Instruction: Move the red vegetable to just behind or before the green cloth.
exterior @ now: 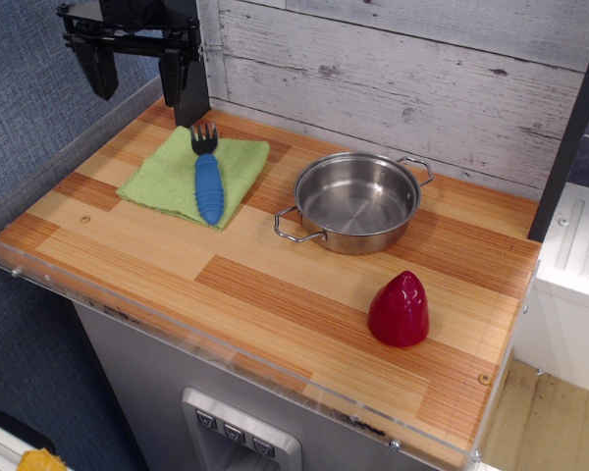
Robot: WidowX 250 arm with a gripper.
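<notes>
The red vegetable (pixel 399 309) is a glossy dark-red cone standing upright on the wooden counter near its front right. The green cloth (pixel 167 182) lies flat at the back left of the counter, with a blue-handled fork (pixel 208 182) lying on it. My gripper (pixel 142 78) hangs above the back left corner, just behind the cloth and far from the red vegetable. Its black fingers are spread apart and hold nothing.
A steel pot (pixel 356 201) with two handles stands empty in the middle back, between the cloth and the red vegetable. A clear plastic rim (pixel 226 343) runs along the counter's front and right edges. A whitewashed plank wall (pixel 402 78) stands behind.
</notes>
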